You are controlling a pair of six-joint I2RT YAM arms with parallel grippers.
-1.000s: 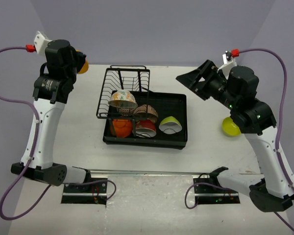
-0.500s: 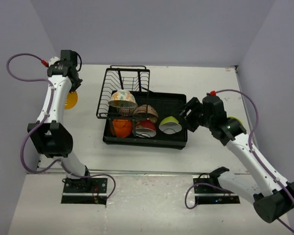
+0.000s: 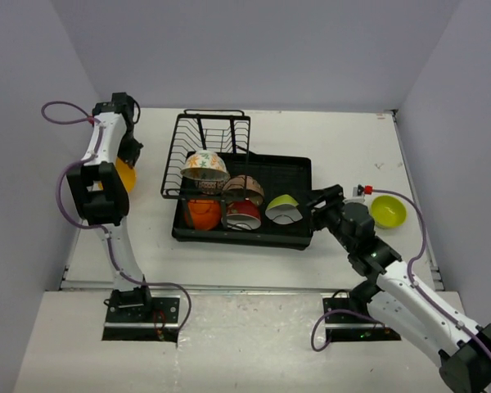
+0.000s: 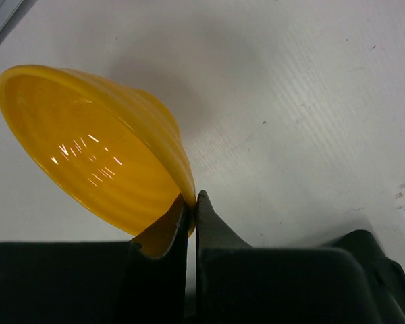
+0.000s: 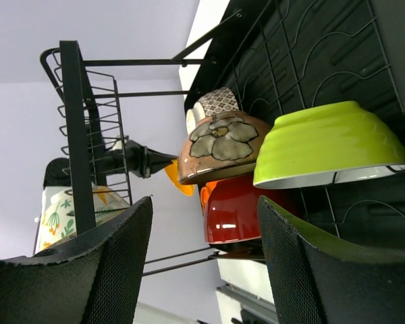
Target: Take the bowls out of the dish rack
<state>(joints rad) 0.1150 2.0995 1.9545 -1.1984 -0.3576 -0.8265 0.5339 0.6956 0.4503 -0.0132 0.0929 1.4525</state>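
Note:
The black dish rack (image 3: 299, 168) stands mid-table. It holds a white floral bowl (image 3: 204, 166), a brown speckled bowl (image 3: 244, 188), an orange bowl (image 3: 202, 213), a red bowl (image 3: 242, 214) and a lime green bowl (image 3: 284, 209). A second lime green bowl (image 3: 388, 211) sits upright on the table to the right. At the far left my left gripper (image 4: 192, 199) is shut on the rim of the yellow-orange bowl (image 4: 94, 148), tilted just over the table. My right gripper (image 5: 204, 200) is open at the rack's right edge, facing the red bowl (image 5: 236, 209) and the lime green bowl (image 5: 324, 145), touching neither.
The rack's upright wire section (image 3: 213, 131) rises over the left part of the tray. Purple walls close in on the left, back and right. Both arm bases and a metal rail (image 3: 245, 288) lie along the near edge. Purple cables loop beside each arm.
The left arm has swung down, lowering the yellow-orange bowl toward the table at the left. The right arm has dropped from high on the right to the rack's right edge, its jaws slightly narrower.

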